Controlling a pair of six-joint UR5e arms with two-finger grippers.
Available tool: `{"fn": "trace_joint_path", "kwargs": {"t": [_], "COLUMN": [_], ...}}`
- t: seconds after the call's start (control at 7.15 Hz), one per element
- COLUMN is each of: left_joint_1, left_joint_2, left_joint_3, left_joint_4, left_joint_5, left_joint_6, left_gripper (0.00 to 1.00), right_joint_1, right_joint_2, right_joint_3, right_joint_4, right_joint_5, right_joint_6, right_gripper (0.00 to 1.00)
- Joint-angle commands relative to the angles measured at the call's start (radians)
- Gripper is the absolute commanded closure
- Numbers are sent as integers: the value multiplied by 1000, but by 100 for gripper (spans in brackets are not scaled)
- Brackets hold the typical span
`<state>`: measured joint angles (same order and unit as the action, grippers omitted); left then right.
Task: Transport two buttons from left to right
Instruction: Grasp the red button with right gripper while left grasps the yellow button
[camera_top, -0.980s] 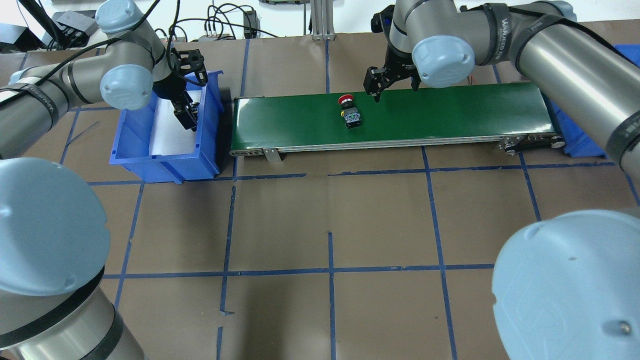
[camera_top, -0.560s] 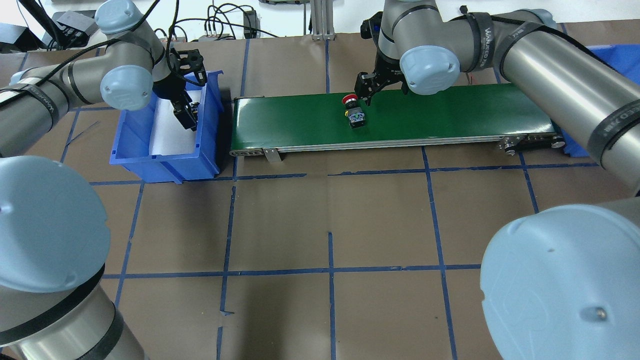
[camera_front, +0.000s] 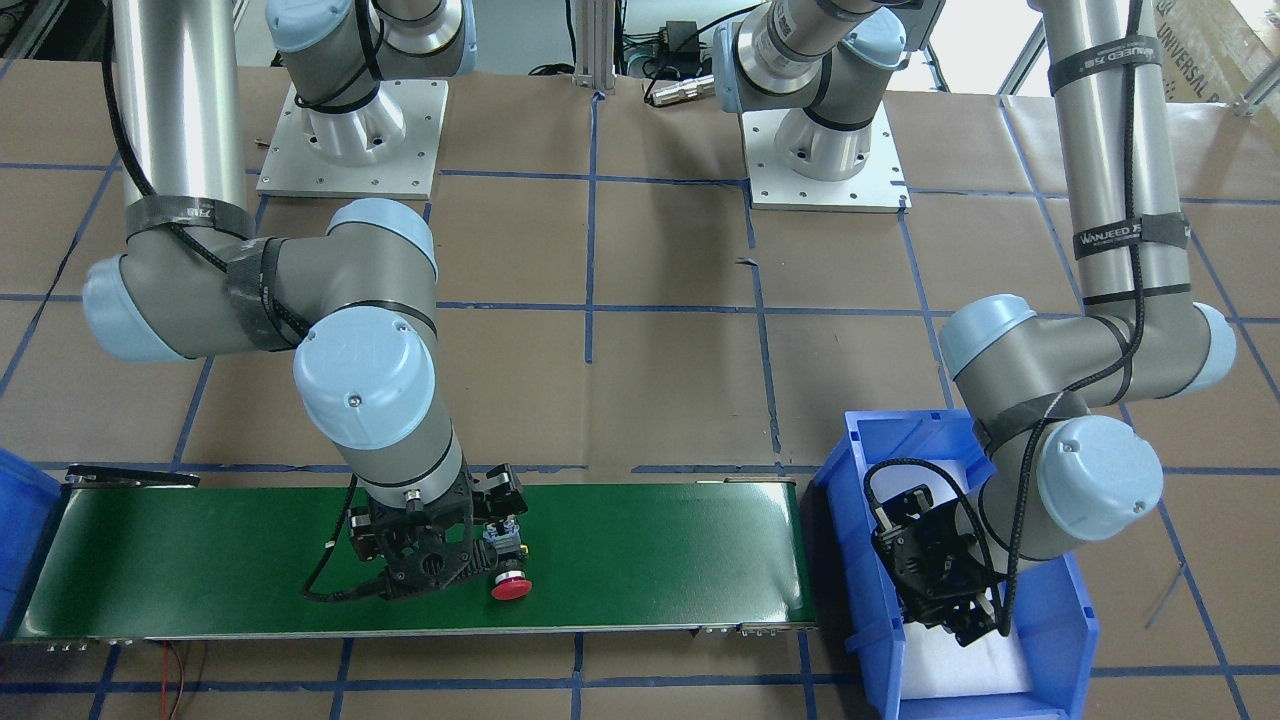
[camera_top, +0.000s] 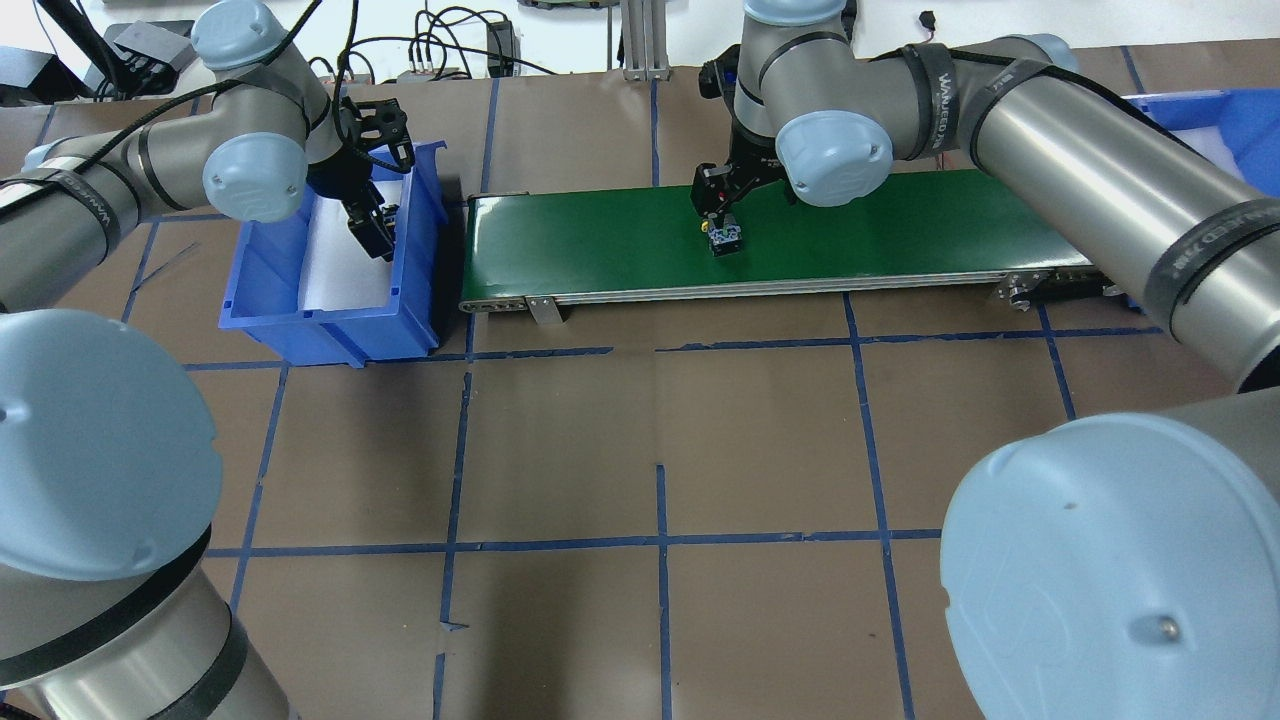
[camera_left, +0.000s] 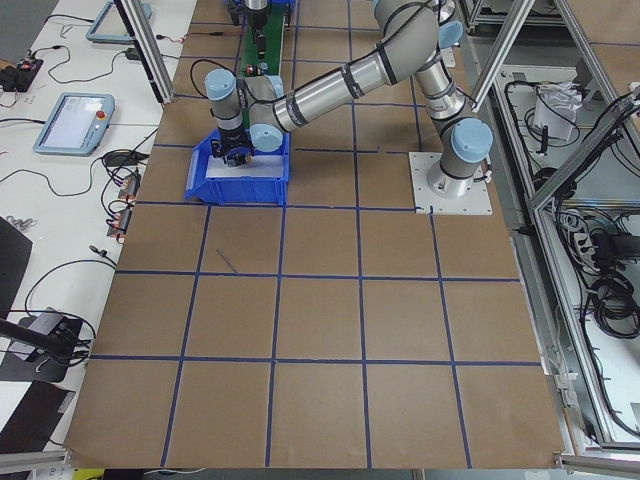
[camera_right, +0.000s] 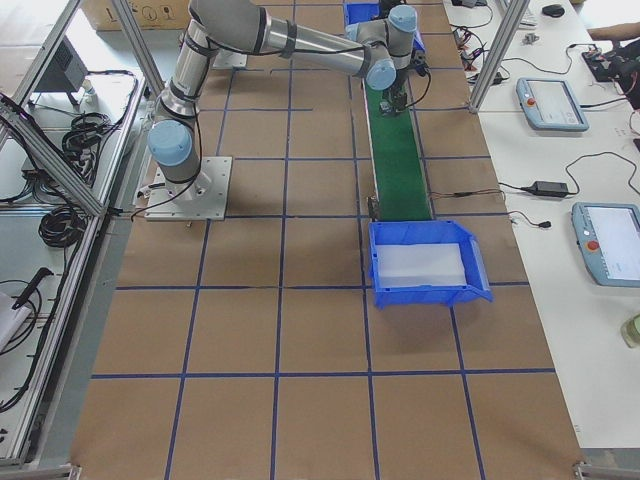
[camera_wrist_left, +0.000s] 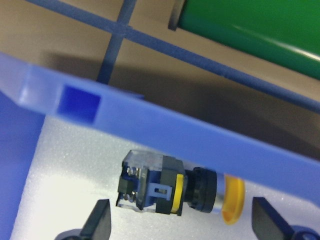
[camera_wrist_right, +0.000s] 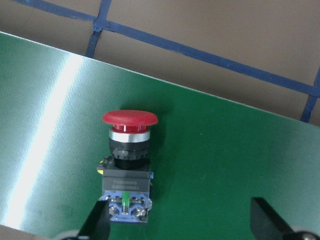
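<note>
- Desk (camera_top: 760, 440): brown paper with a blue tape grid, carrying everything here.
- Green belt (camera_top: 900, 230): runs L to R along the desk's operator-side edge.
- L bin (camera_top: 330, 325): blue, on the desk just off the belt's L end, white foam (camera_wrist_left: 65, 165) on its floor.
- R bin (camera_right: 420, 297): blue, at the belt's R end, white pad inside.
- R arm (camera_top: 1050, 130): stretches out over the belt, abt mid-length.
- R hand (camera_wrist_right: 180, 222): down low over the belt, spread wide, gripping nothing.
- L hand (camera_wrist_left: 182, 222): down inside the L bin, spread wide too, and empty.
- Red button (camera_wrist_right: 127, 165): lying on its side on the belt, abt mid-length. Cap points to the belt's operator-side edge. It sits below the R hand's fingertips, hard by one of them; can't tell if they touch.
- Yellow button (camera_wrist_left: 175, 187): on its side on the foam in the L bin, right by the belt-side wall, just ahead of the L hand's fingertips.
</note>
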<state>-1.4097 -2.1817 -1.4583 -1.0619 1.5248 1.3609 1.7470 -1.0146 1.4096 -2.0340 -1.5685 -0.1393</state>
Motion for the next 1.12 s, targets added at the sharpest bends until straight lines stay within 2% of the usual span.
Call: {"fn": "trace_joint_path", "kwargs": {"t": [0.0, 0.42, 0.7, 0.84, 0.98], "left_joint_1": [0, -6, -6, -6, -6], "left_joint_2": [-7, -12, -12, -10, -7], "left_joint_3": [1, 1, -1, -2, -1], "left_joint_4": [8, 13, 13, 13, 14], "left_joint_5": [-2, -3, -26, -25, -25], "left_joint_6": [0, -2, -8, -11, -11], "left_gripper": [0, 2, 21, 26, 30], "right_joint_1": [14, 16, 8, 6, 0], "right_joint_2": [10, 16, 19, 19, 19], "right_joint_3": [3, 6, 14, 20, 23], "right_joint_4": [-2, -3, -2, -2, 1], "right_joint_5": [-1, -4, -5, -5, -7], "right_joint_6": [1, 32, 50, 70, 70], "right_gripper": [0, 2, 4, 6, 16]}}
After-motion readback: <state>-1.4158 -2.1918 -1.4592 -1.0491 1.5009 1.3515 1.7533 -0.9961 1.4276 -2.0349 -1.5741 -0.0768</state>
